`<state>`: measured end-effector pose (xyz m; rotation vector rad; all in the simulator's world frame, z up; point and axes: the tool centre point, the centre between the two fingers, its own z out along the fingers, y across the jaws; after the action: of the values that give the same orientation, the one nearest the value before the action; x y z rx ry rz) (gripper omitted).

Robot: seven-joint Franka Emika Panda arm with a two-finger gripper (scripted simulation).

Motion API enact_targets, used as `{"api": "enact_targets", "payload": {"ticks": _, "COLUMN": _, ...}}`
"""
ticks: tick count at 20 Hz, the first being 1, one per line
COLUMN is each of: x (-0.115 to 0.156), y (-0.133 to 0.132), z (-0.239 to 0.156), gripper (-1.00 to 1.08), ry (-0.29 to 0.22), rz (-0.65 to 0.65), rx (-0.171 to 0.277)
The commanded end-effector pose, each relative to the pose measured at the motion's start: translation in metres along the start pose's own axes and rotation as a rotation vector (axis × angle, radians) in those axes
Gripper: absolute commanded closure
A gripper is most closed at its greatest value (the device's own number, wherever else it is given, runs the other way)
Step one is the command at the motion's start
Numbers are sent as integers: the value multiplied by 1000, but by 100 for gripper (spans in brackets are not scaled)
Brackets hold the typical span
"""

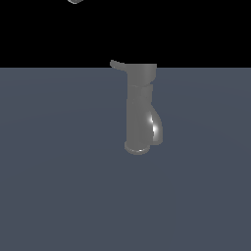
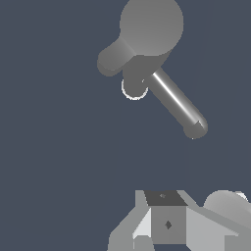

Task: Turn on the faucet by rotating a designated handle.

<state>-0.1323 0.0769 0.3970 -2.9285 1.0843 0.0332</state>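
The faucet (image 1: pixel 138 110) is a tall dark grey column standing on a round base flange (image 1: pixel 136 148), in the middle of the exterior view. Its shiny curved spout (image 1: pixel 156 128) hangs low on the exterior view's right. The handle (image 1: pixel 116 64) is a short rod sticking out from the wider cap toward the exterior view's left. The wrist view looks down on the cap (image 2: pixel 151 24), the handle (image 2: pixel 112 59) and the spout (image 2: pixel 176 103). My gripper (image 2: pixel 166 223) shows only as grey blocks at the picture's edge, well apart from the faucet. Its jaws are not clear.
The faucet stands on a flat blue-grey floor (image 1: pixel 59 186) against a black background. A small grey bit of the arm (image 1: pixel 74 1) shows at the top edge of the exterior view, above and to the left of the faucet.
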Motion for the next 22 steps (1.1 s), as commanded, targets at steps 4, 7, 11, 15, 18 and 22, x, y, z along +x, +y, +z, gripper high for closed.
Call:
{"api": "enact_targets", "payload": {"ticks": 4, "x": 20, "y": -22, "z": 16, "gripper": 108, "ry": 3, "rz": 133, "rx": 2}}
{"api": "enact_targets", "payload": {"ticks": 7, "x": 33, "y": -32, "z": 25, "gripper": 108, "ry": 5, "rz": 204, "rx": 3}}
{"api": "enact_targets", "payload": {"ticks": 11, "x": 50, "y": -44, "z": 36, "gripper": 108, "ry": 8, "rz": 300, "rx": 4}}
{"api": "enact_targets", "payload": {"ticks": 15, "x": 70, "y": -55, "z": 47, "gripper": 108, "ry": 12, "rz": 397, "rx": 4}}
{"api": "enact_targets", "payload": {"ticks": 18, "x": 85, "y": -61, "z": 56, "gripper": 108, "ry": 14, "rz": 471, "rx": 4}}
{"api": "enact_targets", "payload": {"ticks": 22, "x": 107, "y": -68, "z": 67, "gripper": 108, "ry": 18, "rz": 572, "rx": 4}}
